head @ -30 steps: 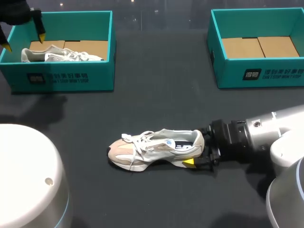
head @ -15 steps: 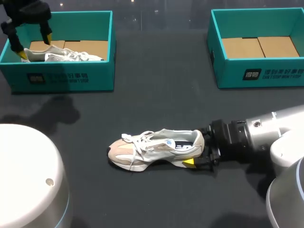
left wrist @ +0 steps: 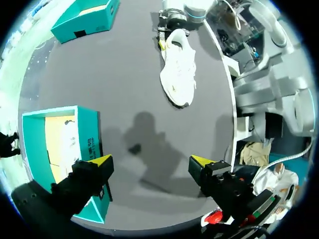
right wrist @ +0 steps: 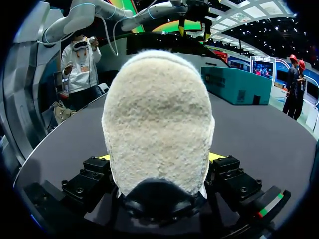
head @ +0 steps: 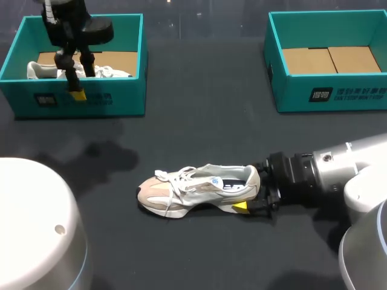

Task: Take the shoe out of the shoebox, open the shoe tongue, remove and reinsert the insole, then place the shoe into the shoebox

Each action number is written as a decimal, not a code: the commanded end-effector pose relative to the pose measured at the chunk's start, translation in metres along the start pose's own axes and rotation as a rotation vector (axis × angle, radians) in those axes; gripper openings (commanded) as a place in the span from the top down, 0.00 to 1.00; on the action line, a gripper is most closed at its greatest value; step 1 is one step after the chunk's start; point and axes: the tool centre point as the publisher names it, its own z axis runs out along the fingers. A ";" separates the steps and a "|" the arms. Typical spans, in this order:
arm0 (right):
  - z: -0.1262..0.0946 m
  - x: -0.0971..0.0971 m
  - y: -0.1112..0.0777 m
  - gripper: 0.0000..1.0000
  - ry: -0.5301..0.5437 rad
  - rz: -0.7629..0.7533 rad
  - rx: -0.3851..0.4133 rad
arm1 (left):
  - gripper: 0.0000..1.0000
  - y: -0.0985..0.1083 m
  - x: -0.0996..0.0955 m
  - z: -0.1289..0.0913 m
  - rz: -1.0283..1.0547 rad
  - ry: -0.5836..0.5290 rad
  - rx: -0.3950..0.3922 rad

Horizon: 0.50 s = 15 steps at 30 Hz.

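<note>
A white and beige sneaker (head: 193, 190) lies on its sole in the middle of the dark table, toe to the left. My right gripper (head: 249, 192) is shut on its heel, one yellow tip showing on the near side. In the right wrist view the fuzzy heel (right wrist: 158, 119) fills the gap between the fingers (right wrist: 102, 157). My left gripper (head: 80, 81) hangs open and empty over the front wall of the left teal shoebox (head: 91, 103). The left wrist view shows its tips spread wide (left wrist: 152, 162) above the table beside that box (left wrist: 88, 134), the sneaker (left wrist: 178, 69) far ahead.
A second white sneaker (head: 42, 70) lies inside the left box, partly hidden by my left gripper. A second teal shoebox (head: 326, 93) stands at the back right with only its cardboard floor showing. A large white rounded body (head: 36, 229) fills the near left corner.
My left arm has swung right from the left box's far-left corner to over its front wall. The right arm and the sneaker have not moved.
</note>
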 end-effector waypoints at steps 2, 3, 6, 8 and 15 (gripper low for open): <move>0.000 0.002 0.000 1.00 -0.001 0.000 0.004 | 0.00 0.001 0.006 0.004 -0.748 -0.091 0.169; 0.000 0.002 0.000 1.00 -0.001 0.000 0.004 | 0.00 0.001 0.006 0.004 -0.748 -0.091 0.169; 0.000 0.002 0.000 1.00 -0.001 0.000 0.004 | 0.00 0.001 0.006 0.004 -0.748 -0.091 0.169; 0.000 0.002 0.000 1.00 -0.001 0.000 0.004 | 0.00 0.003 0.012 0.004 -0.772 -0.104 0.215; 0.000 0.002 0.000 1.00 -0.001 0.000 0.004 | 0.00 -0.024 0.060 0.013 -1.032 -0.064 0.206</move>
